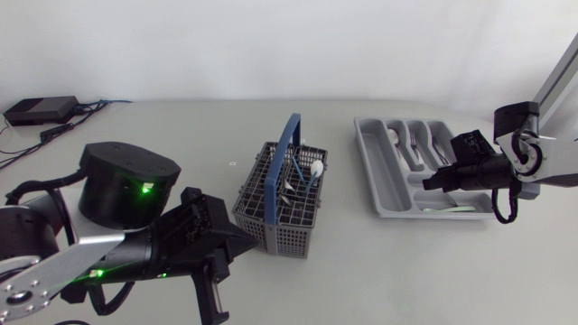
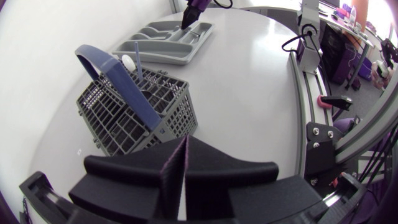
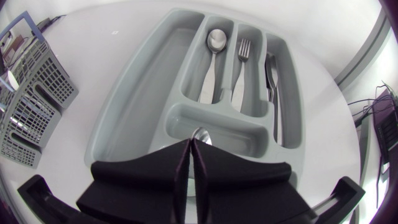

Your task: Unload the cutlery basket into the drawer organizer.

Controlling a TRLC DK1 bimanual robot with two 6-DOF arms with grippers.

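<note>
The drawer organizer (image 1: 377,167) lay on the table (image 1: 379,280) at the right. It was a grey moulded tray, judged light and liable to slide if knocked. The cutlery basket (image 1: 298,236) stood near the middle, well apart from the organizer. It was a rigid grey lattice with an upright blue handle (image 2: 121,78), judged light enough to tip if an item snagged on the way out.

The left gripper (image 2: 185,146) was beside the basket with its fingers pressed flat together, nothing between them.

The pieces left in the basket included a blue utensil (image 1: 301,170) and a white spoon (image 1: 318,167), both probably light plastic, and at least one metal piece. All were judged stiff, smooth and slippery. The best hold appeared to be across the upstanding shaft, just below the head, followed by a straight lift.

In the organizer, a large spoon (image 3: 216,41), a fork (image 3: 244,50) and knives (image 3: 273,74) lay in separate lengthwise compartments.

The right gripper (image 3: 190,144) hung over the crosswise compartment at the organizer's near end. It was clenched to a narrow slit, with the bowl of a small spoon (image 3: 202,133) showing just ahead of its tips. It was judged to be holding nothing, with that spoon lying in the compartment below.

Hidden or unclear:
- The lower halves of the basket's contents were screened by the lattice, so the count was uncertain.
- The small spoon's handle was covered by the fingers.
- The number of knives could not be made out.
</note>
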